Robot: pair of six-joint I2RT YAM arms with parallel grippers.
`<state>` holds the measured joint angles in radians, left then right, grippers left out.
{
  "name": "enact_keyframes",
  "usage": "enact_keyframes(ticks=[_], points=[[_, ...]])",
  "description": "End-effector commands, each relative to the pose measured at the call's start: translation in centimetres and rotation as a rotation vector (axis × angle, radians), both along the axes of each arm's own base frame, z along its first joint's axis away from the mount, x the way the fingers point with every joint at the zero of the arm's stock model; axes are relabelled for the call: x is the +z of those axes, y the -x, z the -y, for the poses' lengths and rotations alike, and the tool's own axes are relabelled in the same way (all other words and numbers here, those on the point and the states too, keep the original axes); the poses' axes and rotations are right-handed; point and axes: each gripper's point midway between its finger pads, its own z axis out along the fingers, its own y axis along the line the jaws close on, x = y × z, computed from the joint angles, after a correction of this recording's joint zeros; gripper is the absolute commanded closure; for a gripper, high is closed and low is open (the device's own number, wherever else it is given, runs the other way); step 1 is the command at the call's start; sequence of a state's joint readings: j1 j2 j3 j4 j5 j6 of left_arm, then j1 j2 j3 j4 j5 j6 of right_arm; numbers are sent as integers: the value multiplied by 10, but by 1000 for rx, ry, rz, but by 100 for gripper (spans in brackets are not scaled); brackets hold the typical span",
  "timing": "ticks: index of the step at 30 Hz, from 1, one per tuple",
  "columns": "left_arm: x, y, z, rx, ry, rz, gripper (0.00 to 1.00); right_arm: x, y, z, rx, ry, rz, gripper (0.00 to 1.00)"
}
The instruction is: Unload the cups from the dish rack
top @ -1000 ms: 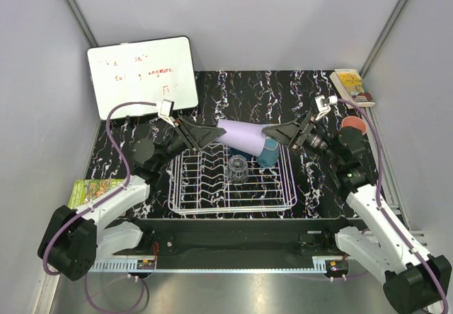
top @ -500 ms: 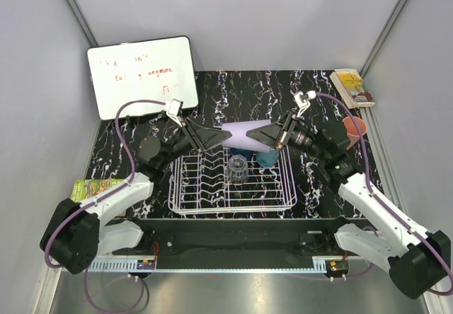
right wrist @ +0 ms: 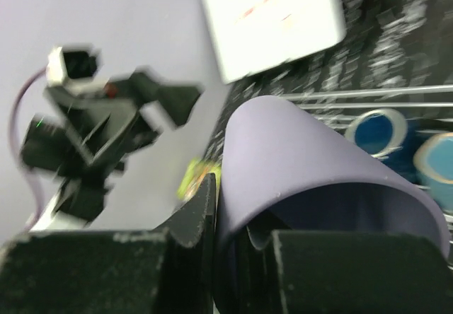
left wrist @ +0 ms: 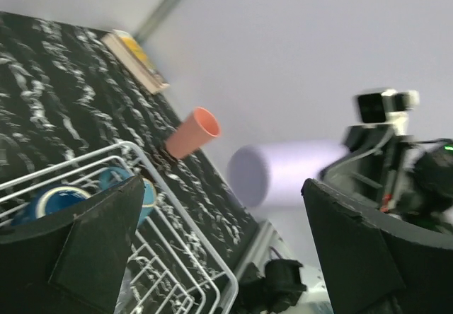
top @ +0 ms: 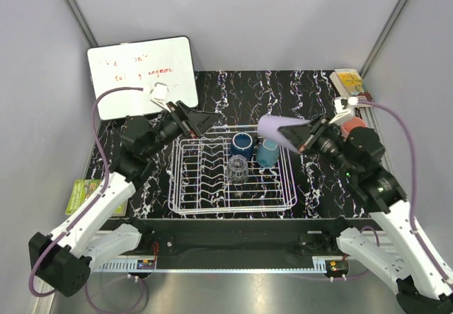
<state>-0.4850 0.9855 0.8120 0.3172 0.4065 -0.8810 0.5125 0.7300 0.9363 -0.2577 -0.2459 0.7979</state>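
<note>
Load: lavender cup clamped in right claw, above dish rack.
Left claw: apart, empty.
Placement: you set it upright near salmon cup.

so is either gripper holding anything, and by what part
The right gripper pinches the lavender purple tumbler by its open rim. The left gripper is open, holding nothing.

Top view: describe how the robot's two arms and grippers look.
The left arm and right arm have white links and black joints. The left gripper and right gripper have black wedge-shaped fingers. A purple cable runs to a small white camera on each wrist.
</note>
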Motion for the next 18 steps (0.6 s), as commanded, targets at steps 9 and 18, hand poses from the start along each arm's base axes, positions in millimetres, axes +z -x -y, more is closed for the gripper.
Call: enact_keyframes(ticks=[9,18], points=[[-113,-16,-56,317,-356,-382,1,-51,-35,174,-973,583,-390,100],[-126,-6,-66,344,-396,-448,2,-32,-80,232,-1229,593,-475,100]])
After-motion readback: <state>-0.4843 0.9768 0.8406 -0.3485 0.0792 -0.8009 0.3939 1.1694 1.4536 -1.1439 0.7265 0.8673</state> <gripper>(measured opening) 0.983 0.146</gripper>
